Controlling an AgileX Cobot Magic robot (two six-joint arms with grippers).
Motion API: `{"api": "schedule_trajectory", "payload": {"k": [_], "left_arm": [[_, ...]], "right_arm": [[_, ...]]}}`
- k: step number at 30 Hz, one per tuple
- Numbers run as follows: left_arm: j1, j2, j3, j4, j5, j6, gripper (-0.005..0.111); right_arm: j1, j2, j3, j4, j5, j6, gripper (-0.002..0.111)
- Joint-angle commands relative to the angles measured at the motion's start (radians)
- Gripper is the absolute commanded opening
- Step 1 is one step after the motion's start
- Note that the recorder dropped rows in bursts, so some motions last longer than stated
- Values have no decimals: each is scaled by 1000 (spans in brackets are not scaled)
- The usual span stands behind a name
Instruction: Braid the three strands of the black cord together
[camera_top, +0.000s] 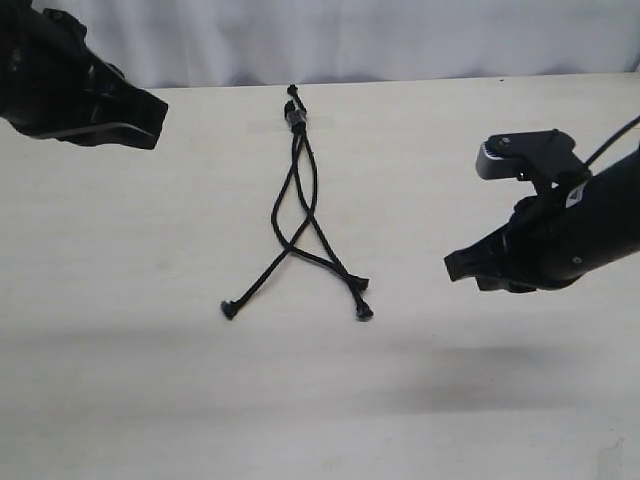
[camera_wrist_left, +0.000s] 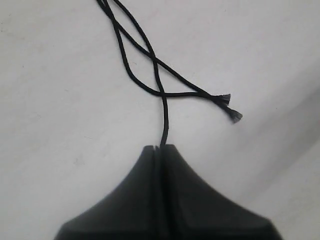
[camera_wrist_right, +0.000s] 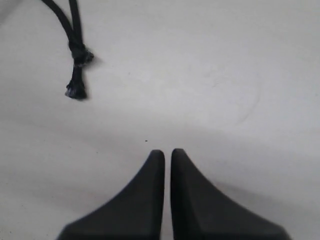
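Cord (camera_top: 298, 247) lies flat on table (camera_top: 120, 380), nothing touching it. Head (camera_top: 295, 118) is at the far end. Three strands (camera_top: 300, 150) run from head toward the near edge and cross loosely once, well down from head; no real braid yet. Past the crossing, lone tip (camera_top: 229, 310) splays to the left-arm side. Paired tips (camera_top: 362, 285) end close together on the right-arm side.

About level with head but well off to its side, left gripper (camera_top: 152, 118) has jaws pressed together, nothing in them. Its wrist view shows one strand passing under the jaw tips, but the exterior view shows every tip free on the table. Far from head, near the paired tips but apart, right gripper (camera_top: 452, 270) shows only a thin slit between jaws, empty.

Risks, as I judge them:
- If head is not anchored, any pull on a strand drags the whole cord.
- Jaws this narrow would only shove a strand on descent.
- Paired tips lie so close that one pinch may take both.
- The loose crossing slips apart easily.
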Motion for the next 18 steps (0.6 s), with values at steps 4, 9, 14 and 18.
{"api": "schedule_trajectory", "payload": {"k": [4,9,14,18], "left_arm": [[-4,-1,11,4,-41,-8,0],[-4,-1,11,4,-41,-8,0],[-4,-1,30,41,28,-8,0],[-4,-1,109,57,13,-8,0]], "right_arm": [[-12,-131,20,-19,1,-9,4],[-11,-219,37,-70,32,2,4],[-11,-308,75,-90,32,53,4],[-11,-365,75,-90,37,98,4]]}}
